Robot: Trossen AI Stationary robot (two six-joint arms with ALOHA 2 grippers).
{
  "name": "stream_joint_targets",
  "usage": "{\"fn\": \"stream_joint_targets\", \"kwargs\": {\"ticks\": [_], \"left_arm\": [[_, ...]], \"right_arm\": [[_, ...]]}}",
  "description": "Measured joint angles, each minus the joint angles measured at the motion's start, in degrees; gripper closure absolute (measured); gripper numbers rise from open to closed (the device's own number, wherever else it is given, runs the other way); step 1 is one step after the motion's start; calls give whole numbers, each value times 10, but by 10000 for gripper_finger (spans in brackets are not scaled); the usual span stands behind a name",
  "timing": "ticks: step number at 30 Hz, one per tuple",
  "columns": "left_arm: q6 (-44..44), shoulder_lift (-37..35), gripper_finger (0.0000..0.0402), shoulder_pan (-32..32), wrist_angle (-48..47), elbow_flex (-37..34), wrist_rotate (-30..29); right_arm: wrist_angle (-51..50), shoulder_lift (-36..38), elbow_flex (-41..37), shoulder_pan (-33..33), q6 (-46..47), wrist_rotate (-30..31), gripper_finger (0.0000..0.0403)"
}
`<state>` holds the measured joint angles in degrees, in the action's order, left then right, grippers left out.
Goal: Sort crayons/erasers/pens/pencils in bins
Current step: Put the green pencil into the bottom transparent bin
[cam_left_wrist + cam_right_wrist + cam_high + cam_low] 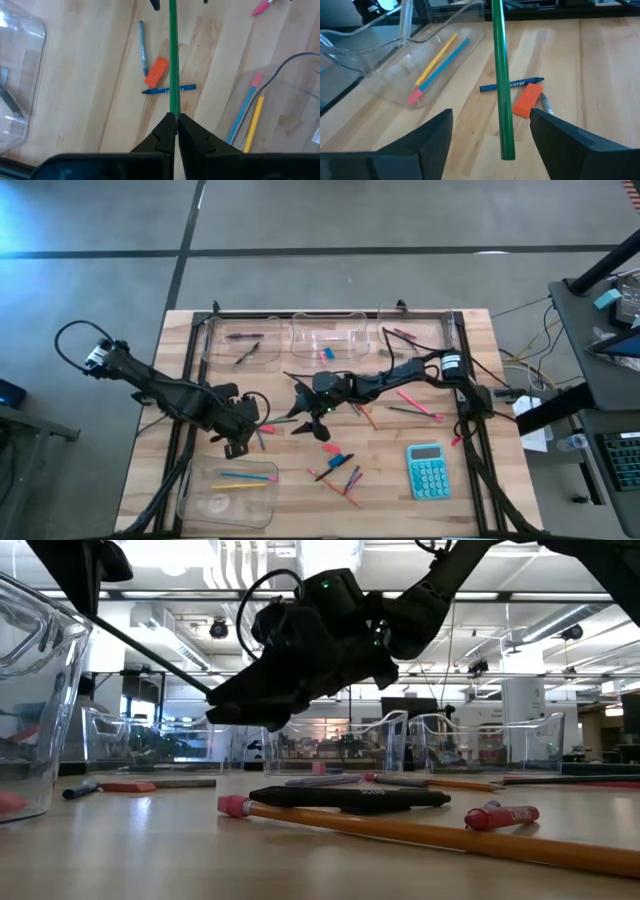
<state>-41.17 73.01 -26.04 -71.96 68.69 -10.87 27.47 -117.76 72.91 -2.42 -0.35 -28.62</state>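
Observation:
My left gripper (175,119) is shut on a long green pencil (173,55) above the table's middle left (243,423). The pencil's free end (507,150) stands between the open fingers of my right gripper (491,114), which reaches in from the right (300,415) and touches nothing. On the wood under the pencil lie a blue crayon (169,89), an orange eraser (157,71) and a grey pen (142,47). A clear bin (262,510) at the near left holds a blue and a yellow pencil (436,61). Three more clear bins (325,330) stand along the far edge. My left gripper pinches the green pencil by one end (173,111) between its two fingertips. The fingers come from above, slanting down, and the pencil slopes down at an angle to them toward my right gripper. It is lifted clear of the table.
A teal calculator (427,471) lies at the near right. Loose sticks are scattered over the middle and right of the table, among them a black pen (350,798), an orange pencil (420,832) and a red crayon (500,815). Dark rails (462,380) frame the table.

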Motion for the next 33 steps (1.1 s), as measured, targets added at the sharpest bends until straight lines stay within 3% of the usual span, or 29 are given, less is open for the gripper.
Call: {"fn": "stream_joint_targets", "kwargs": {"ticks": [7, 22, 33], "left_arm": [[0, 0, 401, 0, 2, 0, 0], [1, 0, 401, 0, 6, 0, 1], [-4, 0, 382, 0, 11, -1, 0]], "right_arm": [[-2, 8, -1, 0, 5, 0, 210], [-20, 8, -1, 0, -10, 0, 380], [-22, 9, -2, 0, -10, 0, 384]]}}
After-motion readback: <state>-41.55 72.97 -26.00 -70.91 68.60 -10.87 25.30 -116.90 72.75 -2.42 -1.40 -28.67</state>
